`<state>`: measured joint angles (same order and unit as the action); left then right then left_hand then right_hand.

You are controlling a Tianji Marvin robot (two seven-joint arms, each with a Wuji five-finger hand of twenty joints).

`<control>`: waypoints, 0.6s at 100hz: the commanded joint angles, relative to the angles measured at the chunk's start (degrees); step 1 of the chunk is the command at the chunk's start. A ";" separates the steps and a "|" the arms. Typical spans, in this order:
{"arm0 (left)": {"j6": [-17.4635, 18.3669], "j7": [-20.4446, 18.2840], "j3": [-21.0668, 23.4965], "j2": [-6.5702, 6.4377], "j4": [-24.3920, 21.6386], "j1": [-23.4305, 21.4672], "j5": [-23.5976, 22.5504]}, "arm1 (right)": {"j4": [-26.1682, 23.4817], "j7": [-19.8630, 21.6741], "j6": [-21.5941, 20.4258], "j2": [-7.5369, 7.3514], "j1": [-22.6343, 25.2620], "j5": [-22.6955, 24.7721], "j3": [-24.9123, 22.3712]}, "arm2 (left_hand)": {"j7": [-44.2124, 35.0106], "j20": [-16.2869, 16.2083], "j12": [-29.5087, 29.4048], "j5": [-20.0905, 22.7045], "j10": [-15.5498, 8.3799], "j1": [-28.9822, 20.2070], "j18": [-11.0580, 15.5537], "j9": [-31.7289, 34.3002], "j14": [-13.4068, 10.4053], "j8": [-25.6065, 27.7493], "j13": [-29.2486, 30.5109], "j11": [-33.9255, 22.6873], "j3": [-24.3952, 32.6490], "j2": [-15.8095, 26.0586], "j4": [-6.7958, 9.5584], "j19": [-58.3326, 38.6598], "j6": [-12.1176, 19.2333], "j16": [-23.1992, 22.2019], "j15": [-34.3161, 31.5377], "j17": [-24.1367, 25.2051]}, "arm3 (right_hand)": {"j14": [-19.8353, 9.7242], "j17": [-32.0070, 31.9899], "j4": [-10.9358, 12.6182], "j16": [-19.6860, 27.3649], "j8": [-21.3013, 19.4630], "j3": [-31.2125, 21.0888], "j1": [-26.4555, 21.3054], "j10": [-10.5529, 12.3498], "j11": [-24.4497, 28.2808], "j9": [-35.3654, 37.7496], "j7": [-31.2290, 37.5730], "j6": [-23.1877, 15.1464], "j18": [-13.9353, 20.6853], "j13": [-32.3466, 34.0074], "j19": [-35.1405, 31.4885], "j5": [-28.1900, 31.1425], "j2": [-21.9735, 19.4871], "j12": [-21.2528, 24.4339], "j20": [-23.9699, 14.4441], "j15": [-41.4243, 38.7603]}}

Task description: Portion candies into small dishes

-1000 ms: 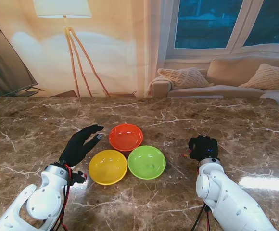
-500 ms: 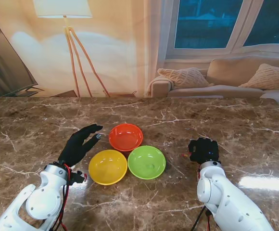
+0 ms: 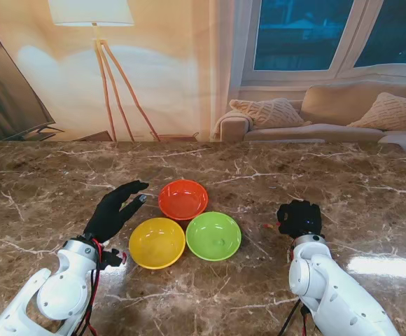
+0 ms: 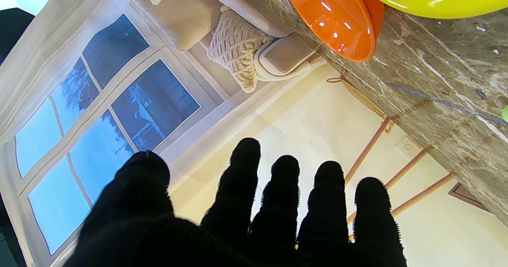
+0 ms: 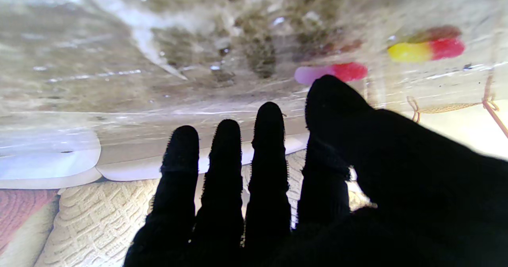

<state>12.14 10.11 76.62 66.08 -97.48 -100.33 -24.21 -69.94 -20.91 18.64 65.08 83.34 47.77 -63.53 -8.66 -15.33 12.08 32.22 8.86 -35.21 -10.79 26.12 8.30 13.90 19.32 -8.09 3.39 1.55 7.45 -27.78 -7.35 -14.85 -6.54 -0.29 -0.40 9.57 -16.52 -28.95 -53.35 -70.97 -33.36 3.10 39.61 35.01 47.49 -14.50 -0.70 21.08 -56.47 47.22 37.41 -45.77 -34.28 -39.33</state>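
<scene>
Two gummy candies lay on the marble counter [image 3: 343, 189], right next to the right hand [image 3: 299, 218]. The wrist camera showed them best — a pink-and-red candy [image 5: 330, 73] almost at the thumb tip, and a yellow-and-red candy [image 5: 426, 48] a little farther off. From the stand camera only a tiny red speck showed beside the hand, on its left side.

The right hand held nothing. Its fingers [image 5: 268, 148] were spread and mostly straight, hanging low over the counter. The left hand [image 3: 117, 208] was open too, held up and tilted beside the dishes, with nothing in it.

The three small dishes sat close together in a bunch — the orange dish [image 3: 183, 199] farthest from me, the yellow dish [image 3: 157, 242] and the green dish [image 3: 213, 236] nearer. All three looked empty. They were well apart from the candies, so I think no candy had been moved yet.

The candies looked soft, squishy and very light. They were small and lay flat, so they would be hard to pinch off the smooth, shiny counter. I think the best way was to take one by its long sides, with the thumb and one finger, near the middle. A hard squeeze might squash it or make it pop away. A sugary skin may also stick to the glove a bit when it is let go.
</scene>
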 commanded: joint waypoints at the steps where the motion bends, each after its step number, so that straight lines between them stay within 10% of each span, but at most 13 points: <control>1: -0.20 0.15 -0.04 -0.03 -0.13 -0.37 -0.13 | -0.19 0.56 0.30 0.11 0.51 0.00 -0.17 | -0.02 1.22 0.15 0.21 0.51 -0.05 -0.68 0.06 -0.83 1.07 -0.94 0.90 -1.29 -0.15 0.57 1.52 1.00 0.74 0.98 0.82 | -3.19 0.36 -1.65 -0.82 -0.76 0.71 -0.65 0.92 0.71 1.09 3.72 -0.68 0.70 -0.10 -0.95 3.61 -0.04 -0.83 -1.34 -0.26; 12: -0.20 0.16 -0.06 -0.03 -0.12 -0.36 -0.12 | -0.22 0.28 0.52 0.11 0.88 0.17 -0.17 | 0.01 1.21 0.14 0.14 0.50 -0.01 -0.72 0.05 -0.91 1.07 -1.04 0.91 -1.30 -0.16 0.56 1.51 0.96 0.75 1.02 0.80 | -2.94 1.13 -0.99 -0.80 12.32 0.15 -0.26 0.74 -1.62 2.84 5.91 0.66 0.09 1.27 -1.07 4.90 4.64 3.47 -1.32 0.17; 22: -0.17 0.10 -0.12 -0.03 -0.07 -0.31 -0.05 | 0.17 0.26 0.41 0.03 1.11 0.33 0.03 | -0.01 1.20 0.14 0.18 0.62 -0.03 -0.70 0.00 -0.83 1.07 -1.00 0.95 -1.28 -0.18 0.58 1.50 0.97 0.74 1.00 0.79 | -2.81 1.49 -0.80 -0.69 16.04 -0.05 -0.45 0.60 -2.53 3.29 6.09 0.78 -0.24 1.68 -0.99 5.44 6.22 4.90 -1.17 0.41; 60: -0.11 0.29 -0.21 -0.01 -0.11 -0.34 -0.18 | 0.86 -0.27 0.17 0.08 1.31 0.15 0.11 | 0.01 1.17 0.19 0.18 0.55 -0.05 -0.70 0.13 -0.97 1.07 -0.98 0.93 -1.28 -0.15 0.57 1.44 1.02 0.75 1.00 0.74 | -3.02 1.12 -1.20 -0.94 5.72 -0.71 -0.85 0.90 -1.41 3.12 5.53 -1.15 -0.01 1.46 -0.98 5.19 4.39 2.41 -1.00 0.20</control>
<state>12.17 10.16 76.56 66.08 -97.51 -100.35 -24.22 -69.63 -22.32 18.75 65.14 83.78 48.02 -63.48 -8.66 -15.32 12.08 32.22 8.86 -35.21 -10.79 26.12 8.30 13.90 19.32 -8.09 3.39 1.55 7.45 -27.78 -7.35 -14.85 -6.53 -0.28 -0.40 11.12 -16.57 -28.95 -44.63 -71.47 -33.29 3.17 37.80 38.51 49.25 -14.45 -0.76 22.36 -56.47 49.87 41.53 -43.00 -34.28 -39.32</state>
